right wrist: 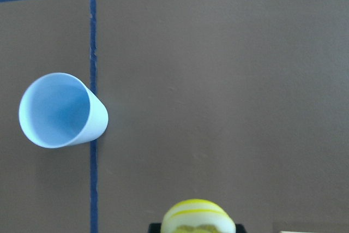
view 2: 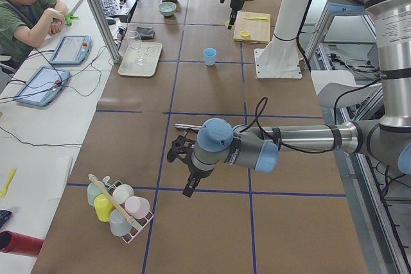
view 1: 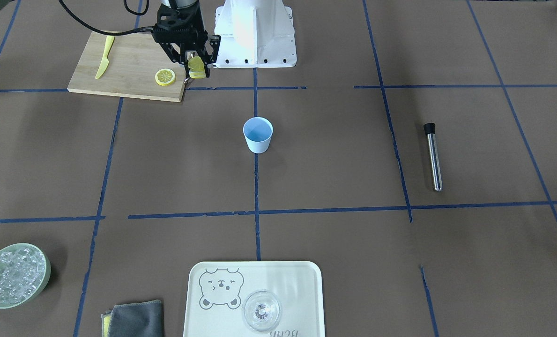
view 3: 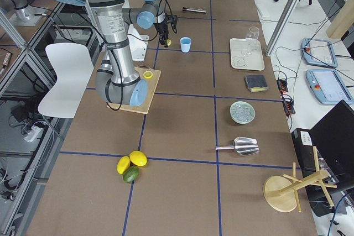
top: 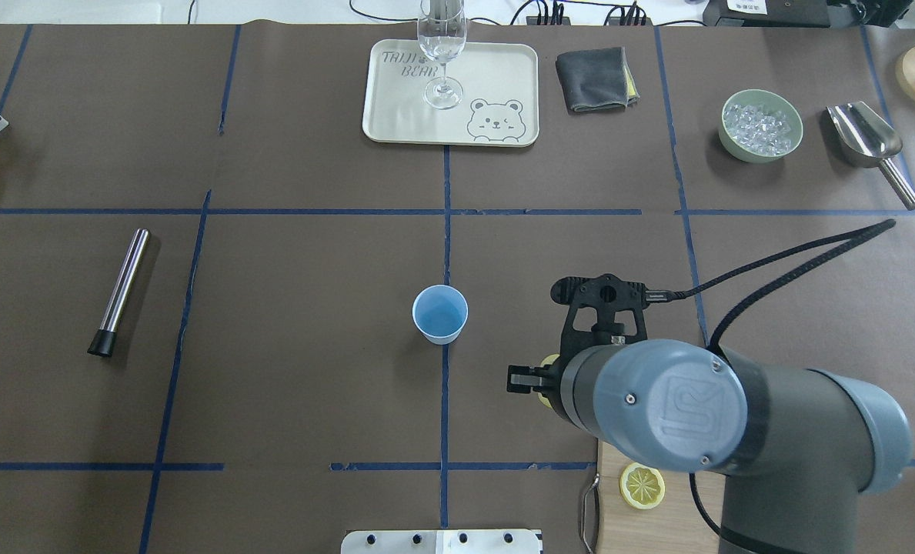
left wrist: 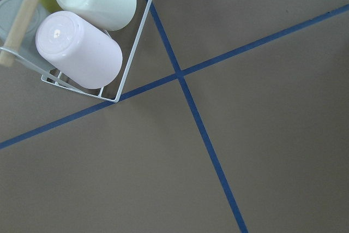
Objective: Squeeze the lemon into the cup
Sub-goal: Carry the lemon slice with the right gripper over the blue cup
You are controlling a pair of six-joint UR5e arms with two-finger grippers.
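Cup [view 1: 258, 135] upright; bowl [top: 757, 156] holds ice [top: 761, 123]; right pincer [view 1: 196, 70] grips lemon [view 1: 195, 64].

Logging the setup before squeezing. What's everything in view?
lemon slice: one, yellow, held in right gripper
second lemon slice: one, yellow, on cutting board
knife: one, yellow, on cutting board
cup: one, pale blue, upright, table centre
metal tube: one, silver, left side
bowl: one, green, holds ice, far right
scoop: one, steel, beside bowl
tray: one, cream, far edge
glass: one, clear, on tray
cloth: one, grey, beside tray
whole fruits: three, two yellow, one green, right end
right gripper: one, black, shut on lemon slice
left gripper: one, black, state unclear
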